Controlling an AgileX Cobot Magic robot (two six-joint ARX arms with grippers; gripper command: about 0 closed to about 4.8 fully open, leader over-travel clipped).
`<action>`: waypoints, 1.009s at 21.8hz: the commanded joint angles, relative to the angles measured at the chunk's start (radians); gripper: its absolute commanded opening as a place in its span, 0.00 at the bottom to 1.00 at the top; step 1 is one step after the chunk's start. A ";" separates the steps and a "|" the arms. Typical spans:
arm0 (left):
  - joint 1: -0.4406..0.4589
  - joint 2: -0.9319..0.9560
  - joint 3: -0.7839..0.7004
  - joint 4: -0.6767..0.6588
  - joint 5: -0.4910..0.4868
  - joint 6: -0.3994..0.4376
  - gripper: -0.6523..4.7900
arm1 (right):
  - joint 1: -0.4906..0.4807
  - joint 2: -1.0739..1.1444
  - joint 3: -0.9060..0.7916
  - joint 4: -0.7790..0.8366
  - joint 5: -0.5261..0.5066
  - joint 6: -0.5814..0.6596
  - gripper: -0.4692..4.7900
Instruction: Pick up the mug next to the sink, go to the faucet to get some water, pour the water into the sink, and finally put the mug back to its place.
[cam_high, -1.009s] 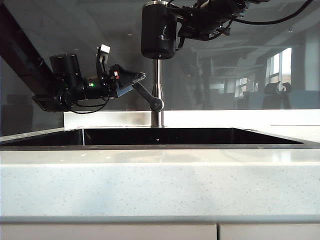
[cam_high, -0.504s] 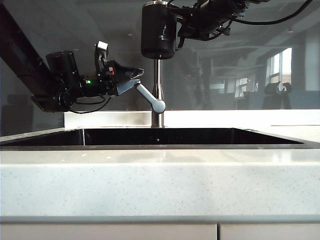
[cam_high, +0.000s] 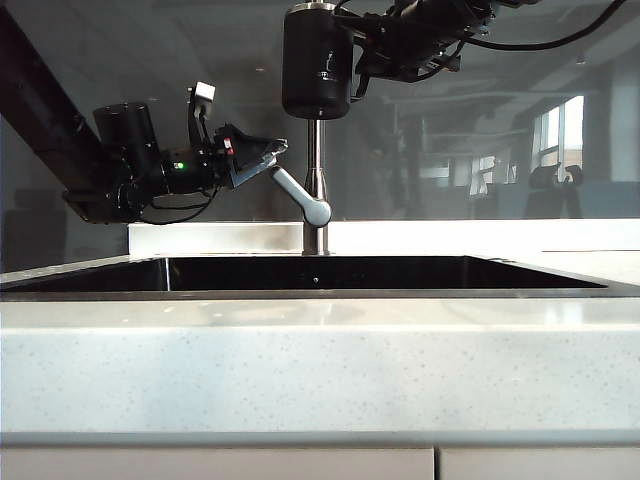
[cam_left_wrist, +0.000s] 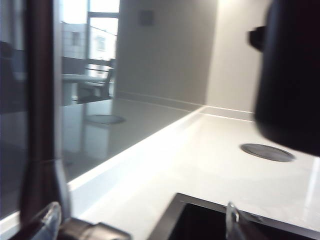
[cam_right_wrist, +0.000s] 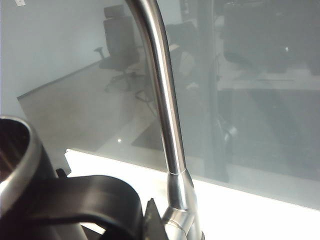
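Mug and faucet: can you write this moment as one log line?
right gripper: shut on mug, above sink | left gripper: open at faucet lever

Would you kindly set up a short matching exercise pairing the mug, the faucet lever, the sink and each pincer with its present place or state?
Things:
1. matte black cylindrical mug
2. slanted brushed-steel faucet lever
3. wide dark recessed sink
4. left pincer
5. right pincer

States:
A. set low in the white stone countertop
B. held aloft in front of the faucet pipe
C. open, at the lever's upper end
D. slopes up toward the left arm
E. shut on the mug's handle

Pairs: 1-B, 2-D, 3-A, 4-C, 5-E
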 joint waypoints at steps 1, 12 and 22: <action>-0.001 -0.007 0.004 -0.049 -0.067 0.075 0.89 | 0.002 -0.014 0.007 0.042 0.000 0.008 0.09; -0.001 -0.007 0.004 -0.165 -0.138 0.189 0.89 | 0.001 -0.014 0.007 0.043 0.000 0.008 0.09; -0.001 -0.007 0.004 -0.170 -0.159 0.197 0.89 | 0.001 -0.014 0.007 0.043 0.000 0.008 0.09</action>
